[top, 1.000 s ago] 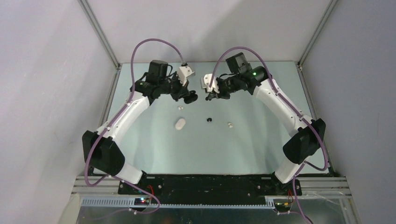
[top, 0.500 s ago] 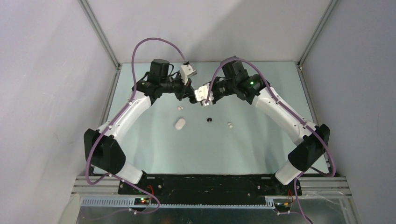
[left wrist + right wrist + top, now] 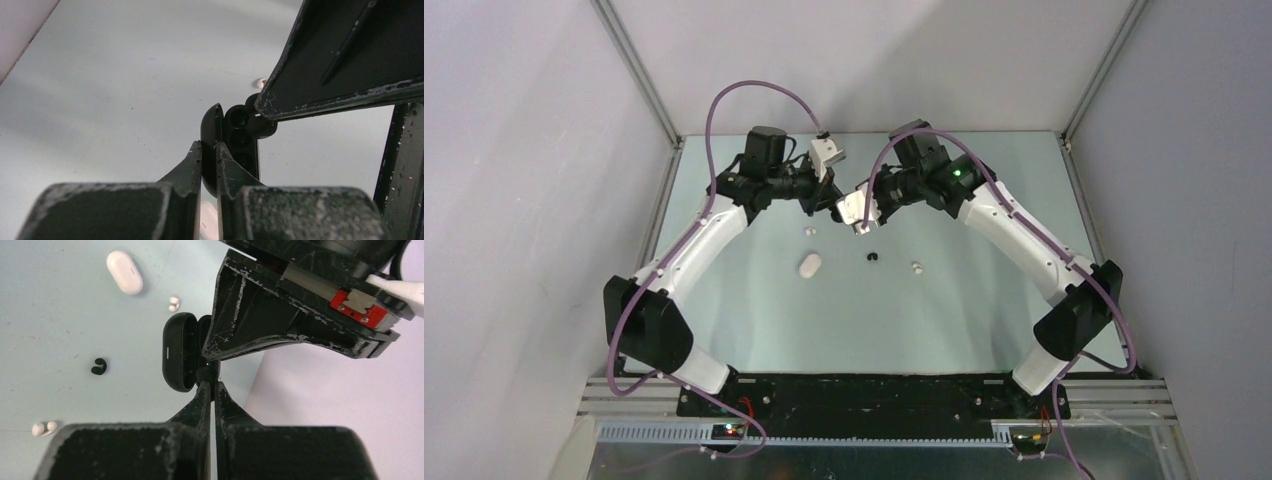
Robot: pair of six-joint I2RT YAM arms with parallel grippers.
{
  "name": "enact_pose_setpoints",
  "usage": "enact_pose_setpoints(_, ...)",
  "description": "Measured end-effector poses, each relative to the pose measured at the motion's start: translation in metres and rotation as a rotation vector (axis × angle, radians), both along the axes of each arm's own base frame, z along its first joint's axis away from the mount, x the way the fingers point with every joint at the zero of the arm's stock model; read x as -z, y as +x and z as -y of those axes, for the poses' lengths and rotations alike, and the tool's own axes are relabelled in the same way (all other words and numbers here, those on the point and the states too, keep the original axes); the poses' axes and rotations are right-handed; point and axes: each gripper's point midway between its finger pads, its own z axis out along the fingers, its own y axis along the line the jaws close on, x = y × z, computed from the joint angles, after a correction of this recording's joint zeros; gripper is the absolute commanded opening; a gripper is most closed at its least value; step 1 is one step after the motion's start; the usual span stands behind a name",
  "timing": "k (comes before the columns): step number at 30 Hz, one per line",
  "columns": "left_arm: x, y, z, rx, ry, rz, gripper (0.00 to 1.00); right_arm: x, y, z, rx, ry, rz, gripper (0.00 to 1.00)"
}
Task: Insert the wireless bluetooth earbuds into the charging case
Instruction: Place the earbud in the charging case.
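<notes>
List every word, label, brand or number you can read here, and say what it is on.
None can be read. The black case bears only a plain pale bar; the white case and the red plate show no print.

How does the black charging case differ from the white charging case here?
The black charging case is hinged open; the white charging case is closed. The black case is held up on edge, one half pinched by the left gripper, while the white case lies flat on the table, untouched. The right gripper holds a black earbud at the black case's opening, away from the white case. Both are rounded oval shells.
</notes>
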Motion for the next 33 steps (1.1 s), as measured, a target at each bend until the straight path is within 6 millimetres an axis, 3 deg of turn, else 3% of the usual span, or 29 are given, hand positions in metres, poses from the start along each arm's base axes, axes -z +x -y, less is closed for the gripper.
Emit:
enact_pose_setpoints(19, -0.004, -0.007, 0.005, 0.037, -0.029, -0.016, 0.00, 0.020, -0.003, -0.002, -0.012, -0.040, -0.077, 0.00)
enact_pose_setpoints(33, -0.005, -0.008, 0.005, 0.044, -0.034, -0.012, 0.00, 0.021, -0.003, -0.003, -0.012, -0.053, -0.099, 0.00)
